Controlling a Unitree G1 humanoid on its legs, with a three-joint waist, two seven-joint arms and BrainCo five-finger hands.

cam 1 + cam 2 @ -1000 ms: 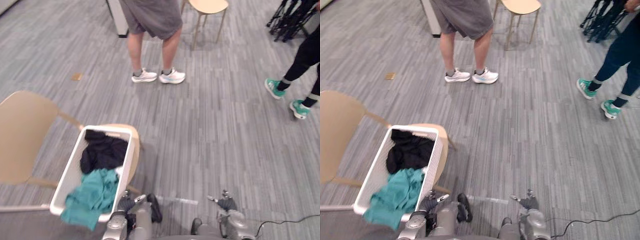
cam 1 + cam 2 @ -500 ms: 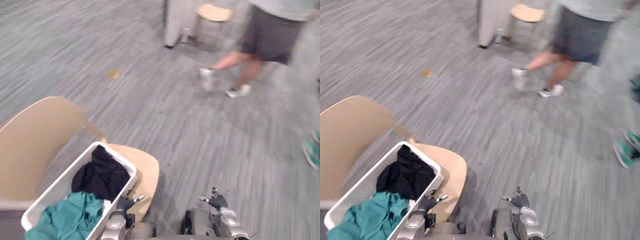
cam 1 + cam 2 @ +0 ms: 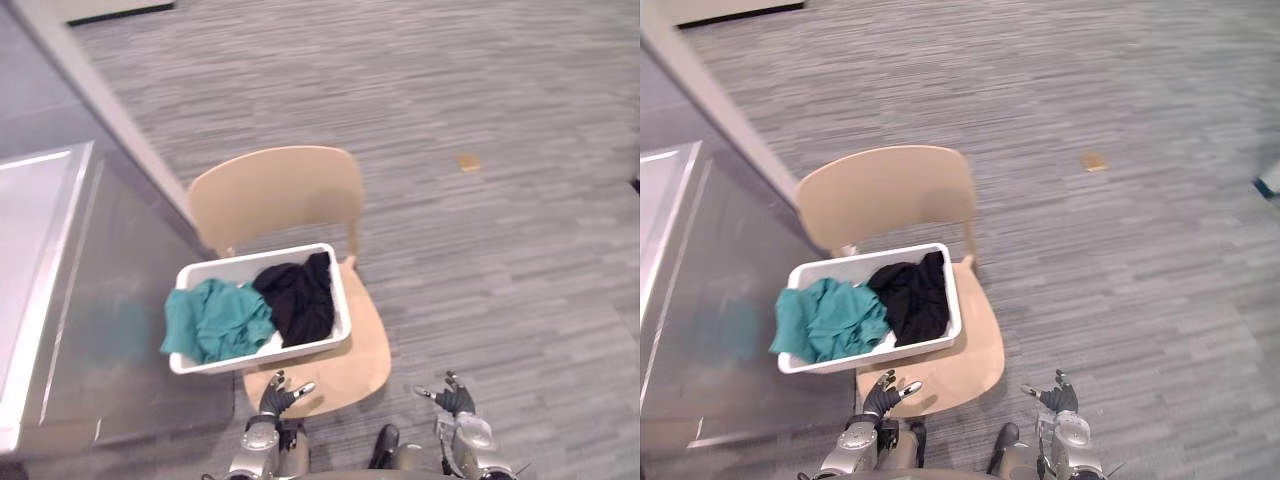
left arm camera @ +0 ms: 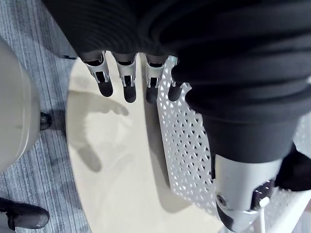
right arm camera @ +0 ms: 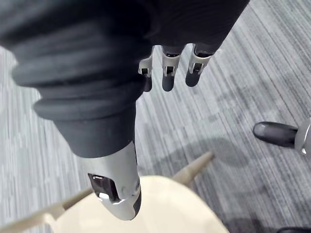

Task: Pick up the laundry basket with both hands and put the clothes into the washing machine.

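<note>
Head views: white laundry basket [image 3: 232,262] sits on the seat of a tan wooden chair [image 3: 275,195], centre-left of frame, long side running across the seat. Not lifted.

Contents: teal garment [image 3: 215,320] in the left half, spilling over the left rim; black garment [image 3: 298,300] in the right half, touching the teal one.

Left robot hand [image 3: 276,393] at bottom centre, over the front edge of the seat, just below the basket's front wall. Left wrist view: fingers [image 4: 128,83] straight and spread, released, holding nothing; the basket's perforated wall [image 4: 187,145] lies just beside them, contact not clear.

Right robot hand [image 3: 454,399] at bottom right, over grey plank floor [image 3: 520,260], well apart from the basket. Right wrist view: fingers [image 5: 166,73] straight, released, empty.

Grey flat surface [image 3: 40,250] fills the left of frame, beside the chair. Small brown scrap [image 3: 468,161] on the floor, upper right.
</note>
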